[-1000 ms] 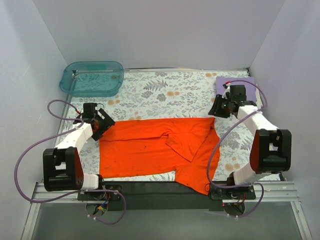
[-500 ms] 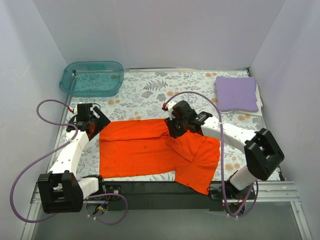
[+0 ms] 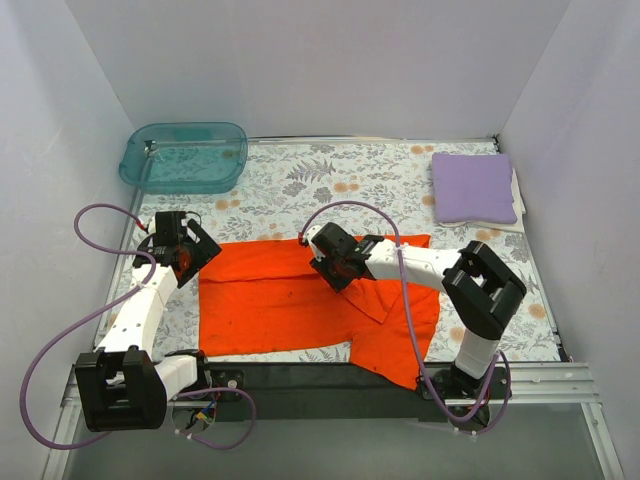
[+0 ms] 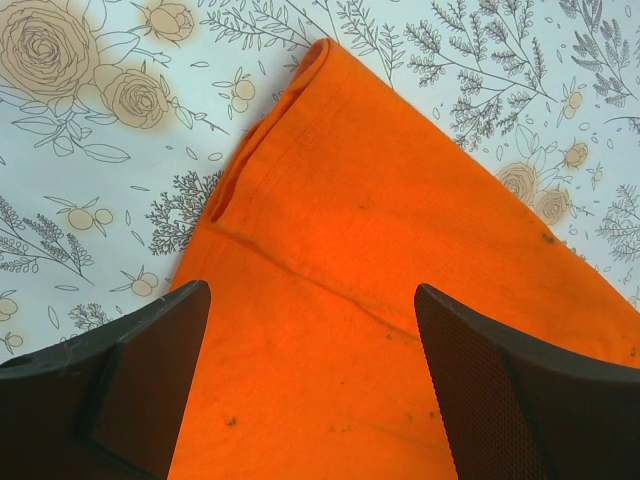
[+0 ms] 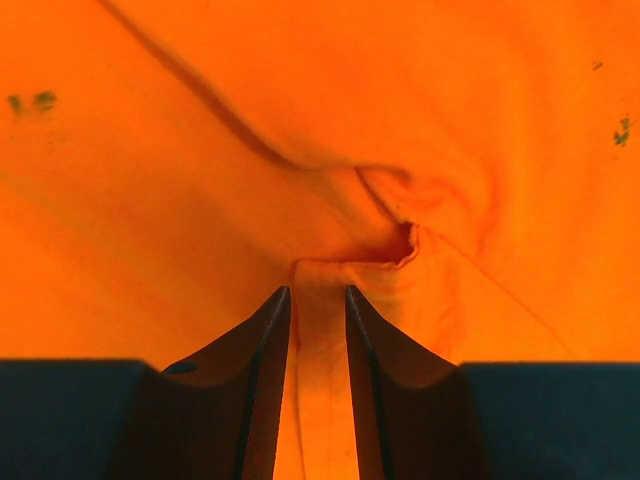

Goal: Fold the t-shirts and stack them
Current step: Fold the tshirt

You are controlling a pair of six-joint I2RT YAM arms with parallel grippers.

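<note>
The orange-red t-shirt [image 3: 270, 300] lies spread across the middle of the table, its right part folded over and hanging past the near edge. My right gripper [image 3: 335, 268] is down on its middle, closing on a fold of the orange cloth [image 5: 318, 330]. My left gripper [image 3: 192, 252] hovers open over the shirt's far left corner [image 4: 320, 60], jaws wide apart with cloth [image 4: 330, 330] below them. The lavender t-shirt [image 3: 472, 187] lies folded at the far right corner.
A translucent teal tub [image 3: 185, 156] stands at the far left corner. The floral tablecloth [image 3: 330, 185] covers the table. White walls close in on three sides. A black bar [image 3: 300, 378] runs along the near edge.
My right gripper swung from the lavender shirt at the far right to the orange shirt's middle and is closing on a fold. My left gripper shifted slightly left over the shirt's corner.
</note>
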